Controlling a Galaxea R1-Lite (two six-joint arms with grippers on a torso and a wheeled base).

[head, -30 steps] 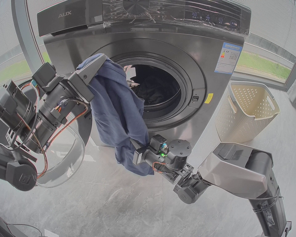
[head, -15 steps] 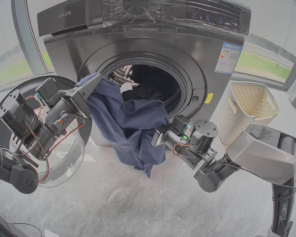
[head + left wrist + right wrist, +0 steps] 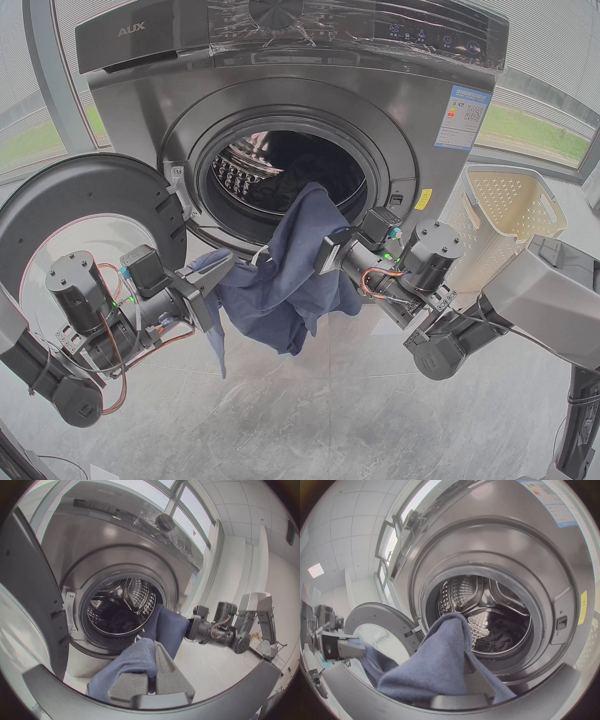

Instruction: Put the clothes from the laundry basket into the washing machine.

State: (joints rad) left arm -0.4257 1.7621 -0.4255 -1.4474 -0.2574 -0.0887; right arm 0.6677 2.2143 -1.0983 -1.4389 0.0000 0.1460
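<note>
Head view | left tool (image 3: 226, 261) and right tool (image 3: 322, 252) each pinch the garment (image 3: 290, 275), draped just outside the drum (image 3: 247, 169) mouth | let go now and you'd likely drop it on the floor (image 3: 281, 406).

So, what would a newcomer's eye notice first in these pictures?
The blue garment stands out first: it hangs between the left gripper and the right gripper, both shut on it, before the open mouth of the washing machine. Dark clothing lies inside the drum, and the cream laundry basket stands on the floor to the right of the machine.
</note>
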